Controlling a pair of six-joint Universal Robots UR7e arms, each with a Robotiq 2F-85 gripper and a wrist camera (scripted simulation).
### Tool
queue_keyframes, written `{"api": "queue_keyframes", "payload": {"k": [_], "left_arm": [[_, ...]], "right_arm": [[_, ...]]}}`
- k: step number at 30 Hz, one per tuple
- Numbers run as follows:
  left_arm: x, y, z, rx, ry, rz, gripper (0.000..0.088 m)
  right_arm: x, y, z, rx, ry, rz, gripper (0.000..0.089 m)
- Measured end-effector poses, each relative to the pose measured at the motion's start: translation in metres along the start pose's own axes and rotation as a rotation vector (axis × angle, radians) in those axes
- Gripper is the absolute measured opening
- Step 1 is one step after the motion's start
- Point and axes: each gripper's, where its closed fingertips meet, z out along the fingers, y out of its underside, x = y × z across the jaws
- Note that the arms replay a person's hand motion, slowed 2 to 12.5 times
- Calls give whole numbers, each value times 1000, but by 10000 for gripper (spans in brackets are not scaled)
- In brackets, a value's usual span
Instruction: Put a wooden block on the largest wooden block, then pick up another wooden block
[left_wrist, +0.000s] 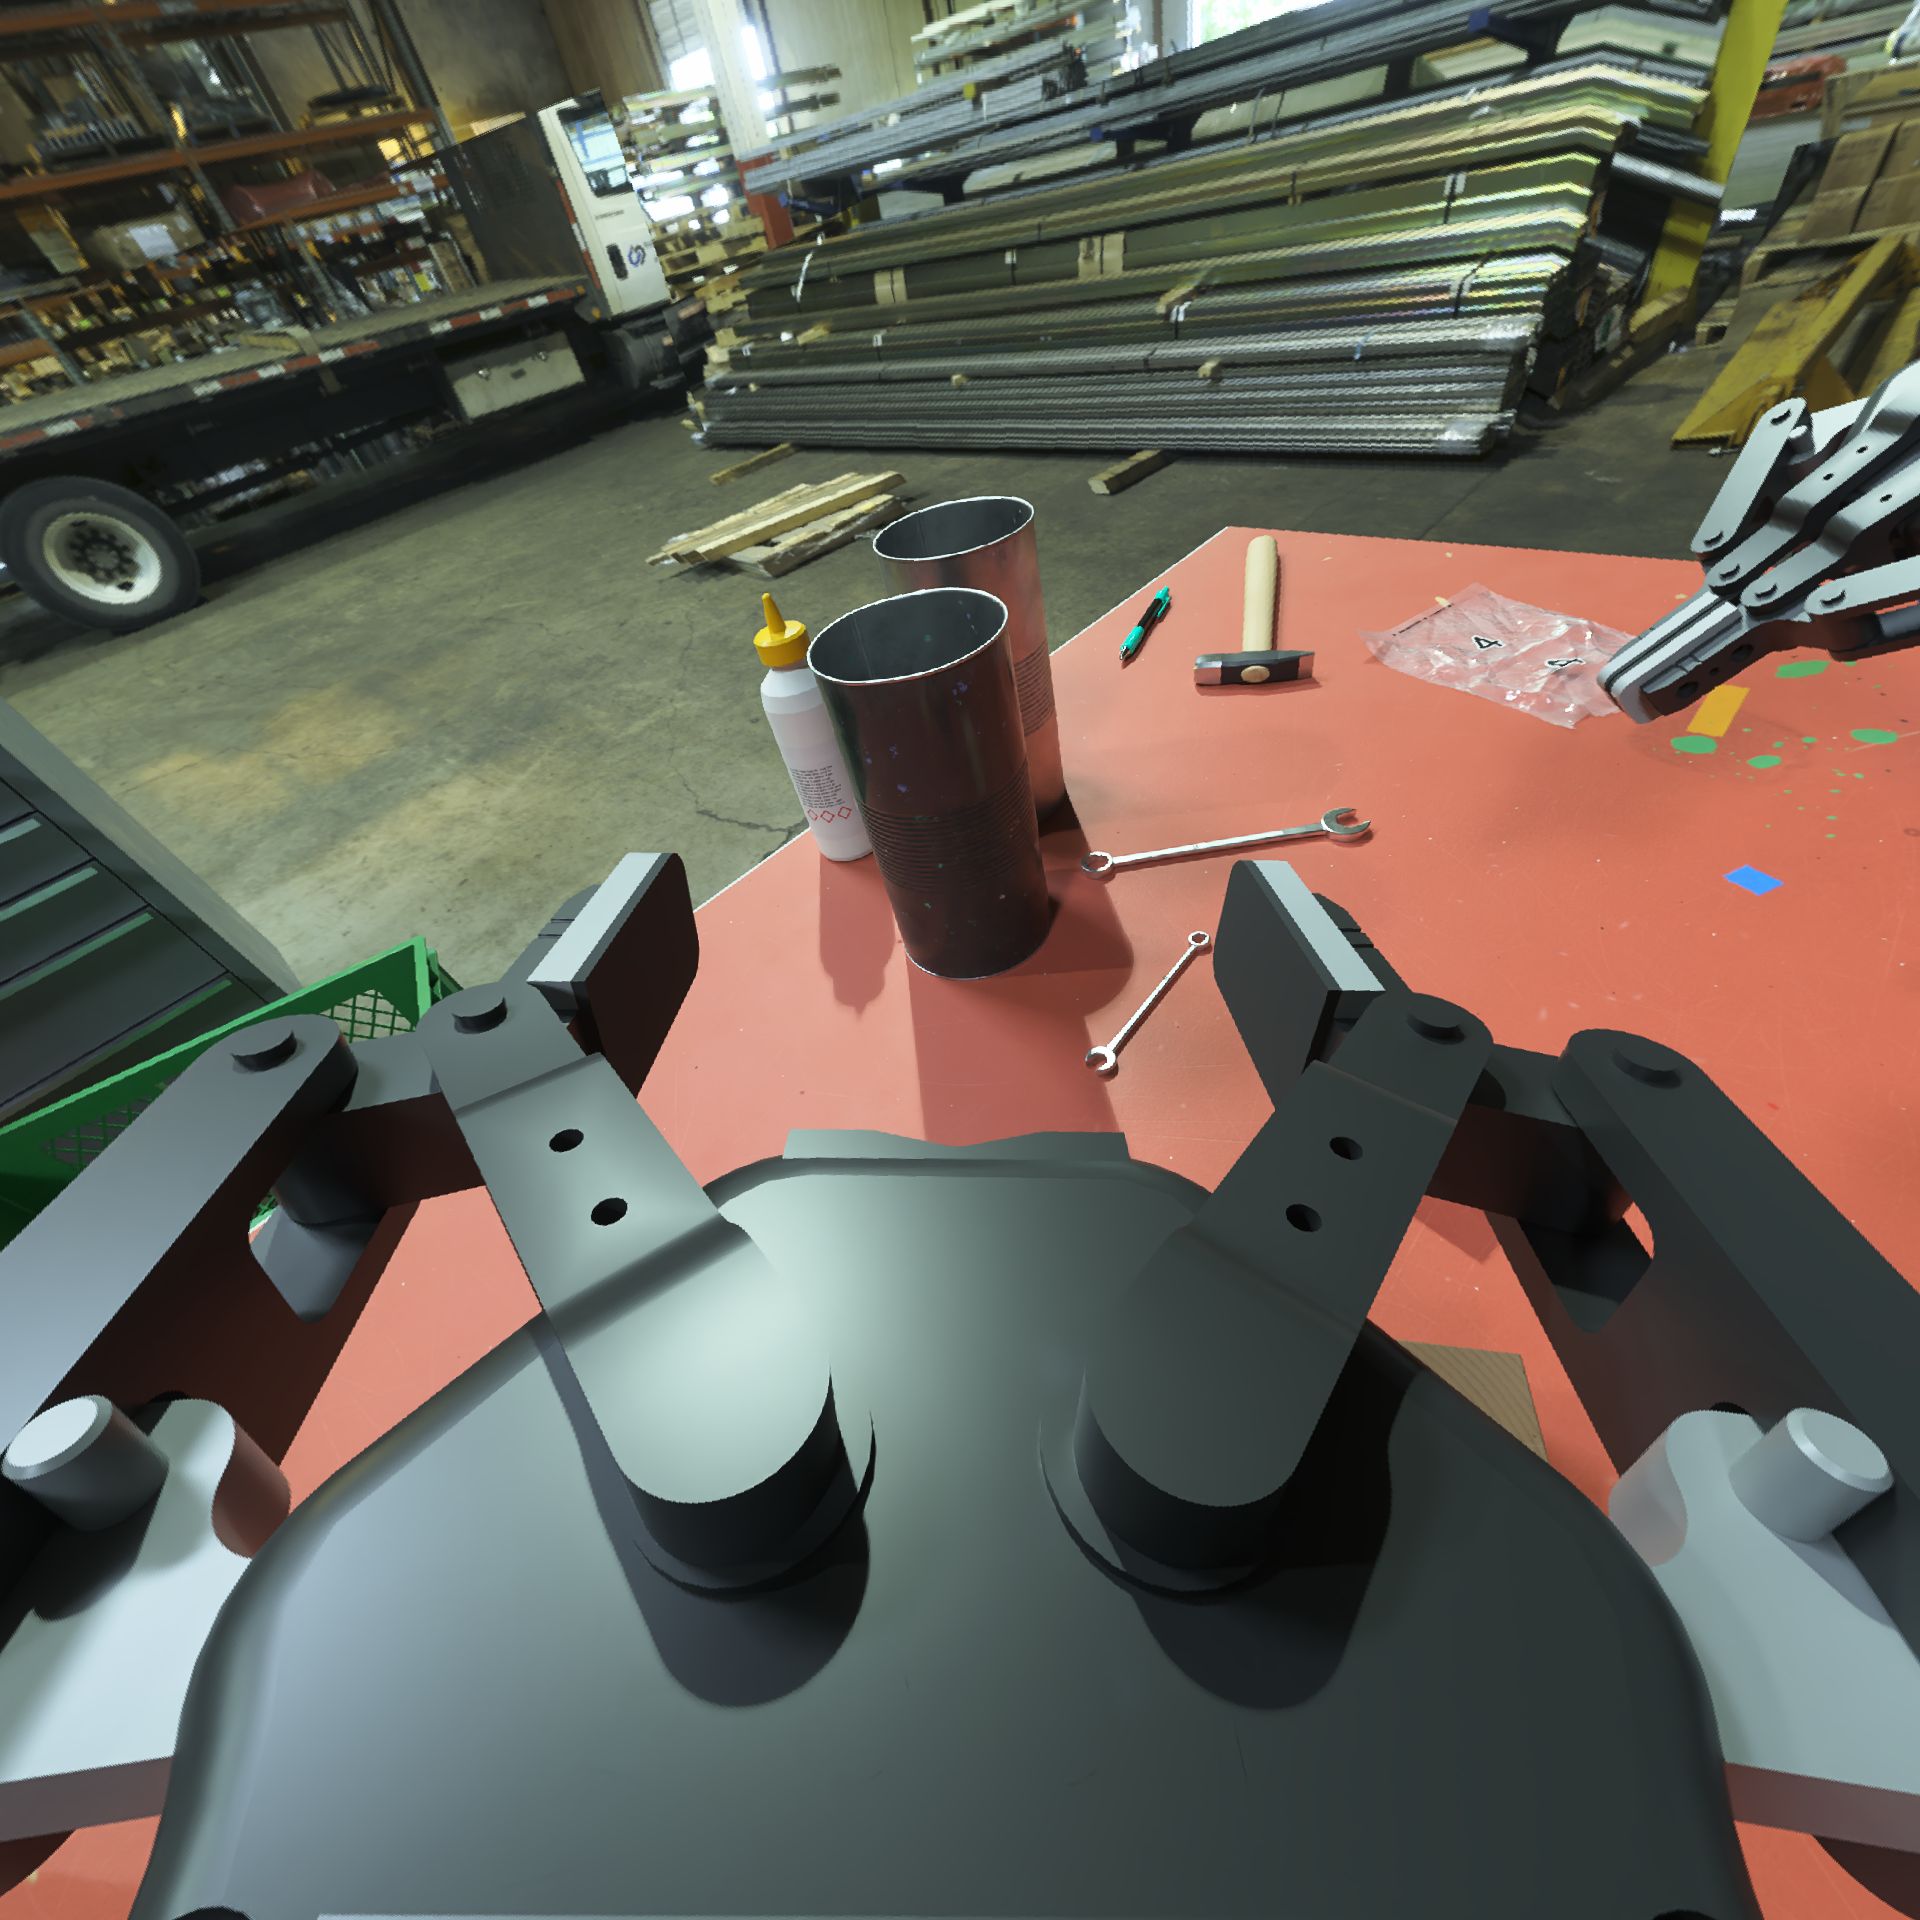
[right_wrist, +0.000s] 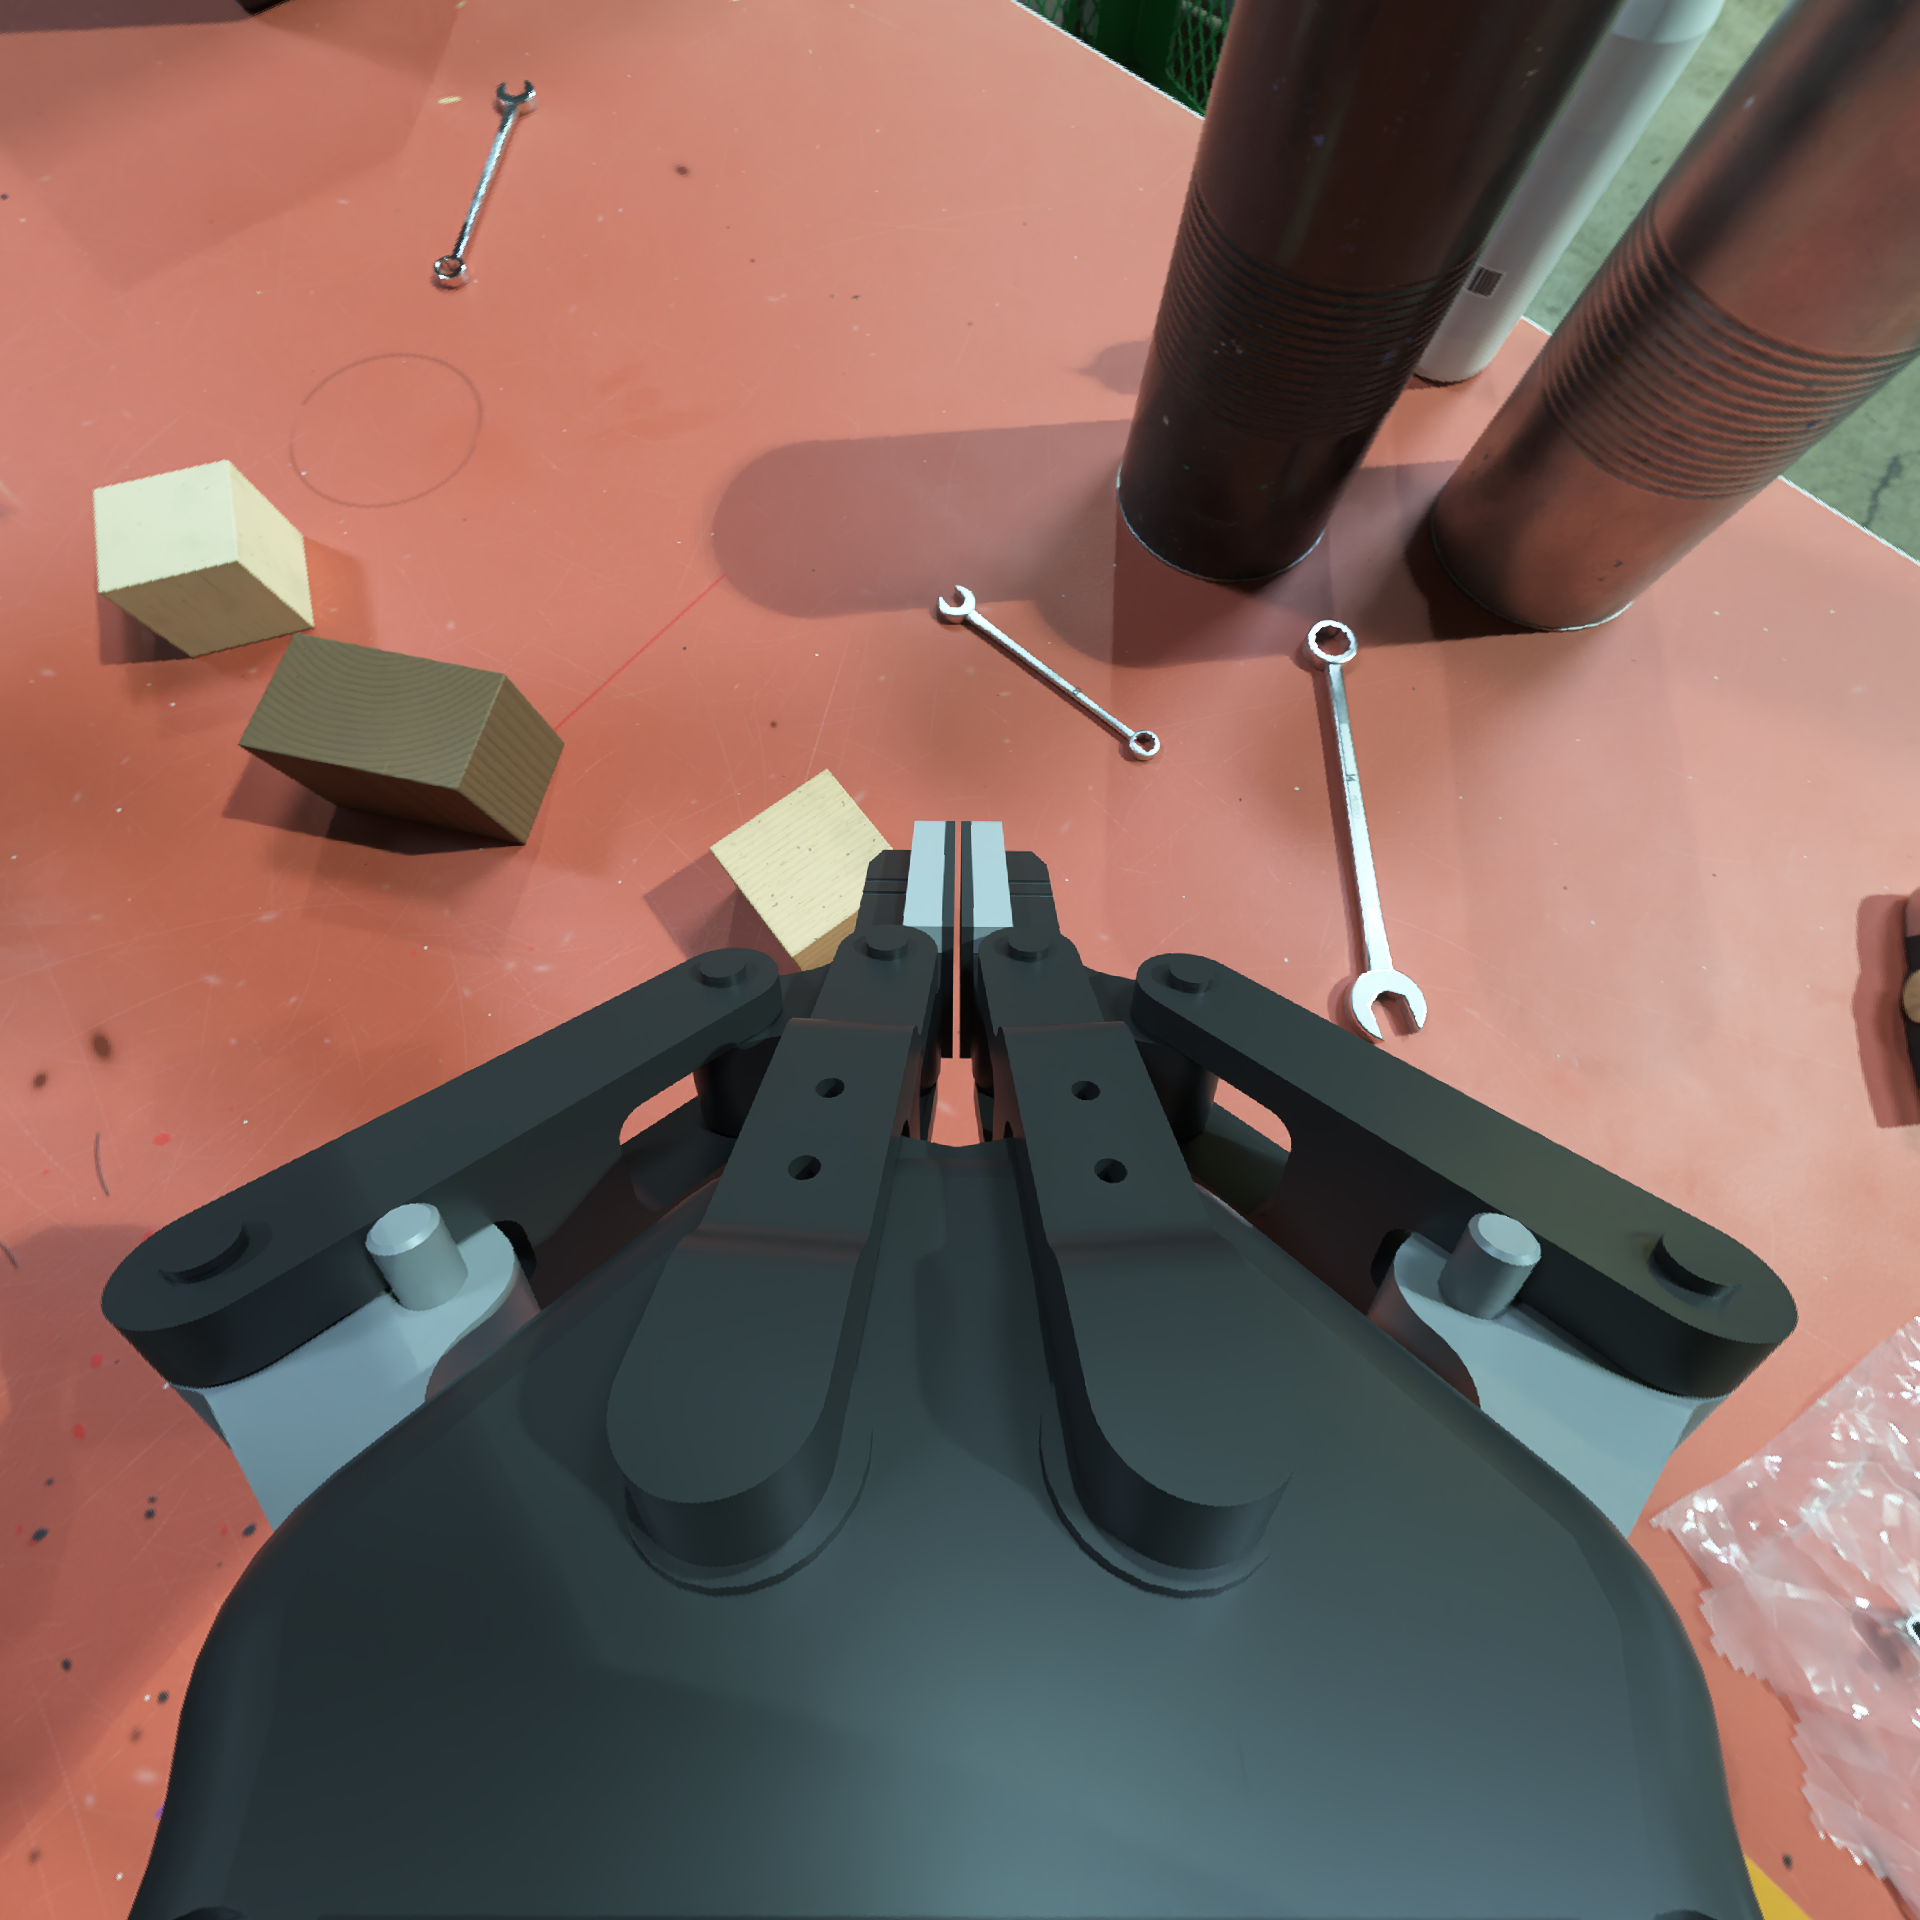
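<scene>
In the right wrist view three wooden blocks lie apart on the red table (right_wrist: 727, 312). The largest is a dark brown block (right_wrist: 400, 732) at the left. A pale block (right_wrist: 197, 556) sits just behind it. A small pale block (right_wrist: 800, 862) lies just left of my right gripper (right_wrist: 956, 842), which is shut and empty above the table. My left gripper (left_wrist: 956, 935) is open and empty, near the table's left edge, facing two metal cans. A corner of a brown block (left_wrist: 1486, 1392) shows under it. The right gripper also shows in the left wrist view (left_wrist: 1652, 675).
Two tall metal cans (left_wrist: 935, 779) (right_wrist: 1299, 312) and a white glue bottle (left_wrist: 805, 727) stand near the table edge. Three wrenches (right_wrist: 1044, 670) (right_wrist: 1356, 821) (right_wrist: 483, 182), a hammer (left_wrist: 1257, 623), a pen (left_wrist: 1143, 621) and a plastic bag (left_wrist: 1496, 649) lie around. A green crate (left_wrist: 208, 1060) sits beside the table.
</scene>
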Motion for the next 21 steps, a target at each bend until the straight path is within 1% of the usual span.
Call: {"api": "queue_keyframes", "payload": {"k": [5, 8, 15, 21], "left_arm": [[2, -1, -1, -5, 2, 3, 854], [5, -2, -2, -6, 6, 4, 854], [15, -9, -10, -7, 4, 29, 854], [22, -10, -21, -48, -40, 52, 854]], "right_arm": [[-7, 1, 4, 2, -55, -36, 54], [-8, 1, 6, 1, -74, -54, 67], [-10, 1, 11, 7, -92, -87, 97], [-9, 4, 13, -1, -97, -103, 130]]}}
